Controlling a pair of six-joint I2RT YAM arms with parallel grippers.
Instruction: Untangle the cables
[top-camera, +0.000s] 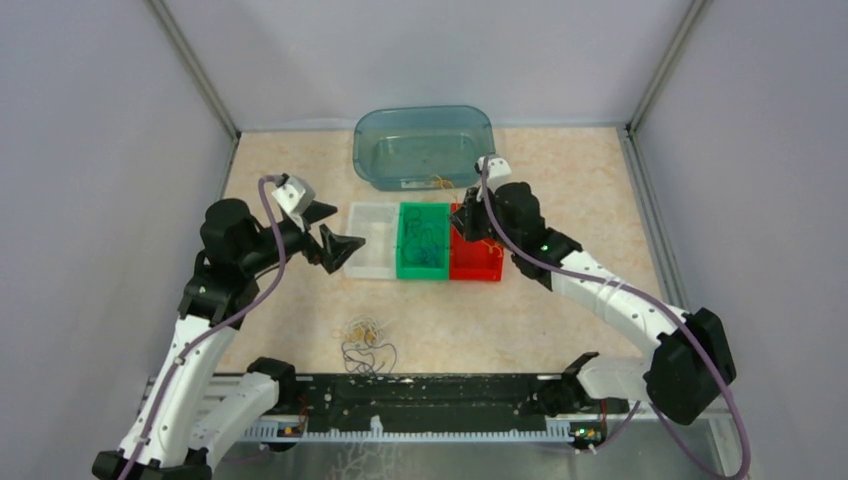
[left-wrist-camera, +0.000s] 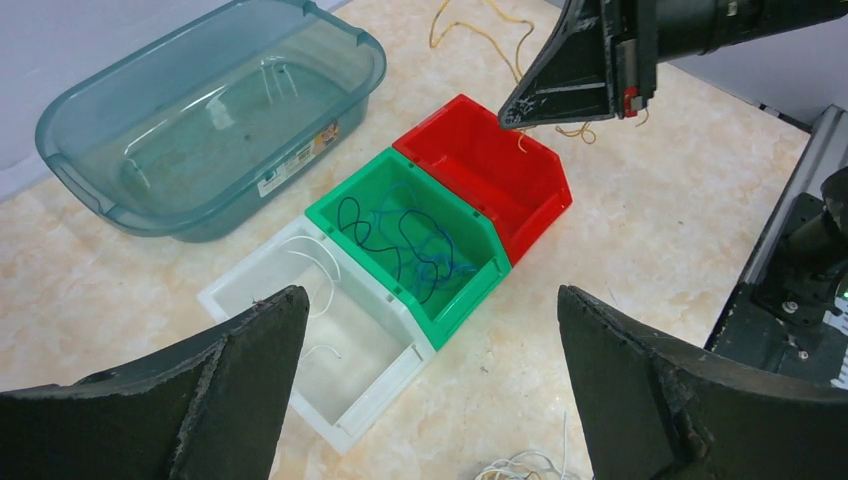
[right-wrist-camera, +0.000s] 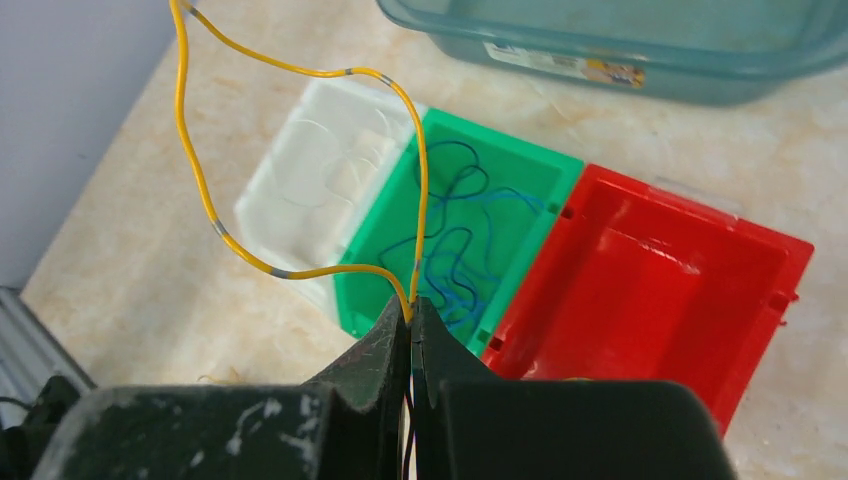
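Right gripper (right-wrist-camera: 411, 315) has its jaws pressed together, pinching a yellow cable (right-wrist-camera: 300, 70) with grey bands right at the fingertips. From the pinch the cable loops up and out of the top of the right wrist view. In the top view this gripper sits over the rear left part of the red bin (right-wrist-camera: 650, 300), which looks bare inside. Left gripper (left-wrist-camera: 430, 300) is spread wide with nothing between the fingers, hovering off the left side of the bin row, just beside the white bin (left-wrist-camera: 390, 385). The three bins sit touching in a row: white, green bin (right-wrist-camera: 497, 152), red, left to right. Blue cables (left-wrist-camera: 415, 250) lie coiled in the green bin, with at least one darker strand among them. A few thin white cables (left-wrist-camera: 318, 268) lie in the white bin. Teal plastic tub (top-camera: 365, 150) stands behind the row, close to it but apart. A loose tangle of cables (top-camera: 365, 345), pale and dark strands, lies on the table (top-camera: 580, 180) in front of the bins, near the arm bases. Can't separate individual wires in that tangle.
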